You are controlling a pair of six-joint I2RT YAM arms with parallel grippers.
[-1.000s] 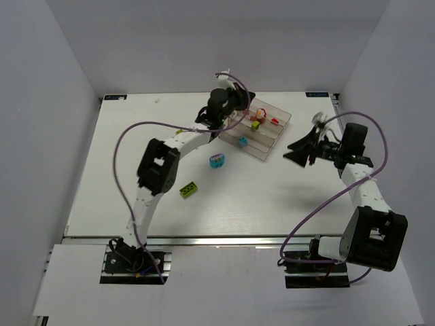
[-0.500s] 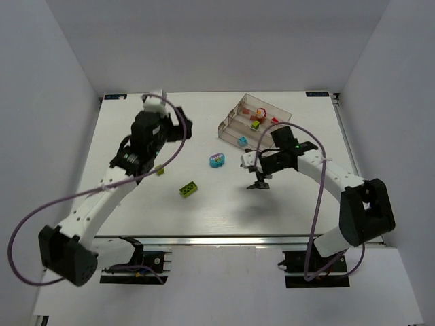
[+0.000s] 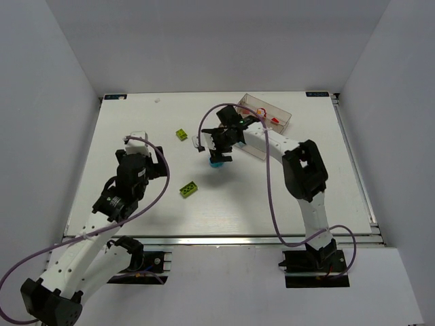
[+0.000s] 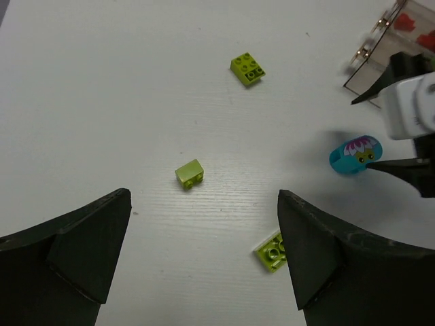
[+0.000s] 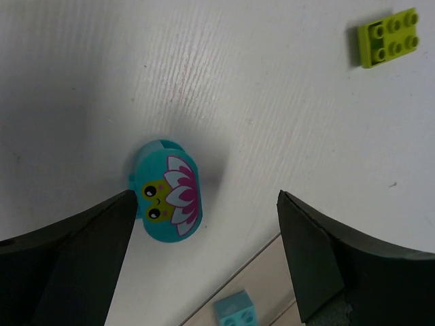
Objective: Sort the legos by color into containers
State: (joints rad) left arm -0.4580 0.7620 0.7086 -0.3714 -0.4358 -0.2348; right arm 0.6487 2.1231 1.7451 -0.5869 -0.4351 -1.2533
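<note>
A cyan lego with a magenta lotus point(image 5: 168, 200) lies on the table between the fingers of my open right gripper point(image 5: 206, 197), close to the left finger; from above it shows below that gripper point(image 3: 216, 164). The clear tray of containers point(image 3: 277, 112) stands at the back right. It holds red legos point(image 3: 274, 121), and a small cyan one point(image 5: 234, 312) shows in the right wrist view. My left gripper point(image 4: 204, 197) hangs open over a small lime lego point(image 4: 189, 174), holding nothing. A lime 2x3 lego point(image 3: 181, 134) and a lime plate point(image 3: 189, 189) lie loose on the table.
The right arm point(image 3: 304, 170) stretches across the middle of the table from its base toward the tray. The left arm's purple cable point(image 3: 160, 190) loops beside its wrist. White walls close in the table's left, back and right sides.
My left arm has pulled back from the tray to the near left and opened. My right gripper has swung from the right side over to the lotus lego and opened wider.
</note>
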